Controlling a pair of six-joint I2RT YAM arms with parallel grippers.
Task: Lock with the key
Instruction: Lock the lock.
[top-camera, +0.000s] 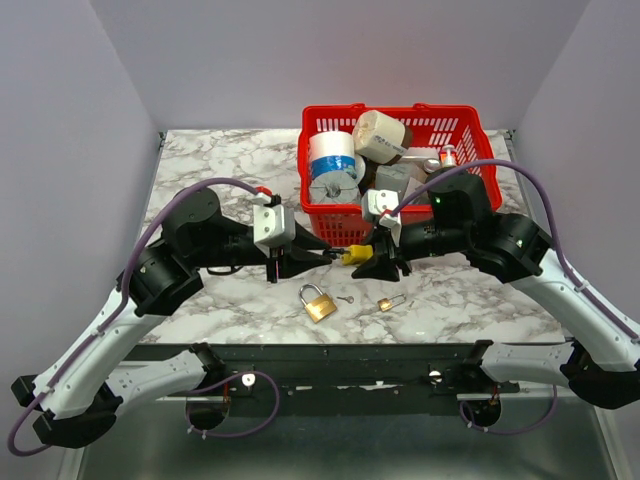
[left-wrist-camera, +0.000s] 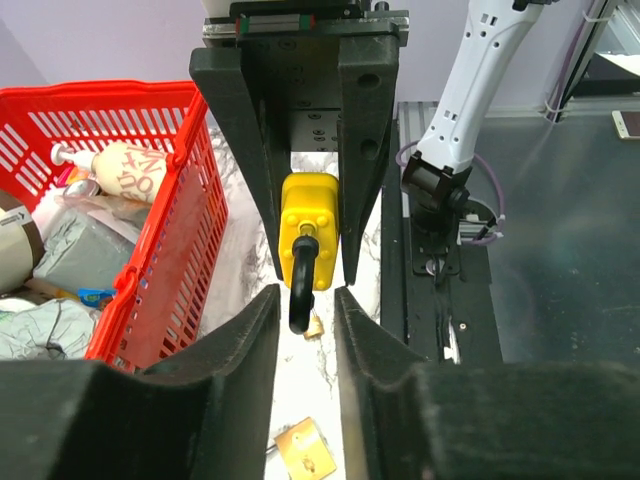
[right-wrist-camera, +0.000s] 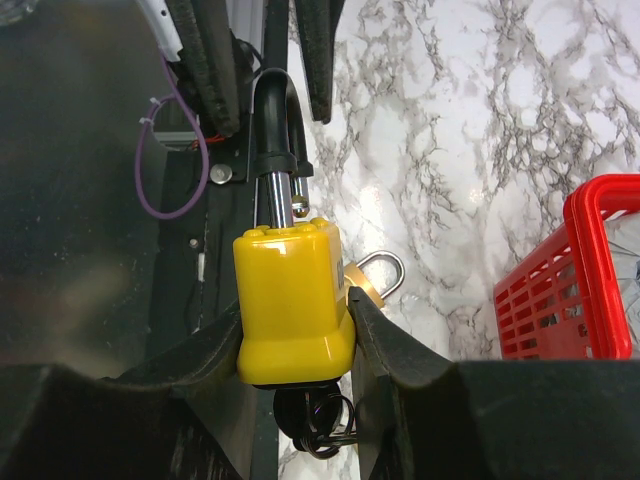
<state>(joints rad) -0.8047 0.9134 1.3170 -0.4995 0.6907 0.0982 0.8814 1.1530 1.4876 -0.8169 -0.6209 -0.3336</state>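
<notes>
My right gripper (top-camera: 365, 256) is shut on a yellow padlock (top-camera: 356, 255) and holds it above the table, in front of the basket. In the right wrist view the padlock (right-wrist-camera: 293, 300) sits between the pads. Its black-sleeved shackle (right-wrist-camera: 272, 120) is raised and points at the left gripper. A black key on rings (right-wrist-camera: 315, 420) hangs at the padlock's underside. My left gripper (left-wrist-camera: 305, 295) is open. Its fingertips flank the tip of the shackle (left-wrist-camera: 301, 285) without pressing on it. The padlock body (left-wrist-camera: 309, 225) lies just beyond them.
A brass padlock (top-camera: 319, 303), a small loose key (top-camera: 345, 299) and a smaller brass lock (top-camera: 385, 303) lie on the marble table (top-camera: 220, 160) below the grippers. A red basket (top-camera: 470, 125) full of objects stands at the back right. The table's front edge is close by.
</notes>
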